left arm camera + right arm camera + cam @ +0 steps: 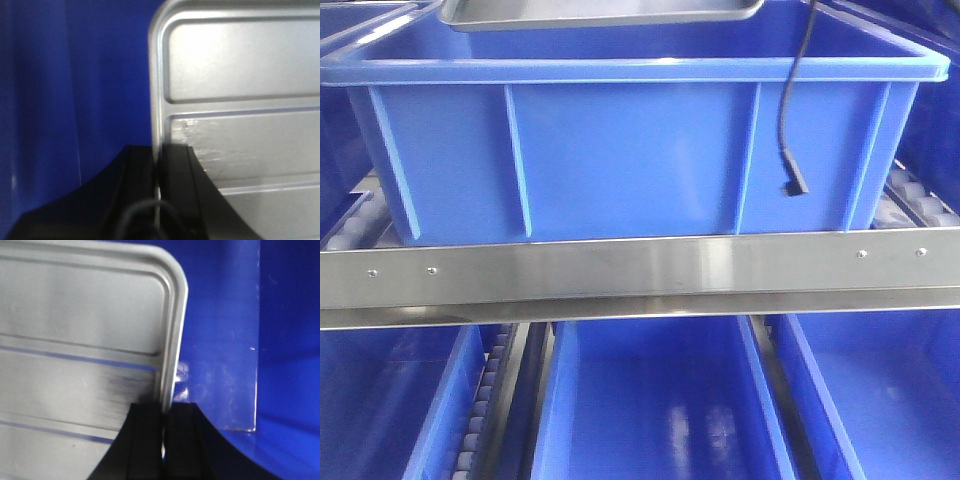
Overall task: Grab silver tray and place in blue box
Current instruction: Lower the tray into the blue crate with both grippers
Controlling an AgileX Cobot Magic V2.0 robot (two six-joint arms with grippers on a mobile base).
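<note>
Left gripper (159, 172): jaws closed tight on the silver tray's (240, 125) left rim. Right gripper (164, 420): likewise clamped on the tray's right rim. Tray held level above the blue box (630, 160), which rests on a steel shelf rail (640, 265); a black cable (790, 120) dangles in front.

Silver tray (85, 330): brushed metal, satin sheen, fine scuffing, blue box (630, 160): smooth glossy plastic, shelf rail (640, 265): polished steel
</note>
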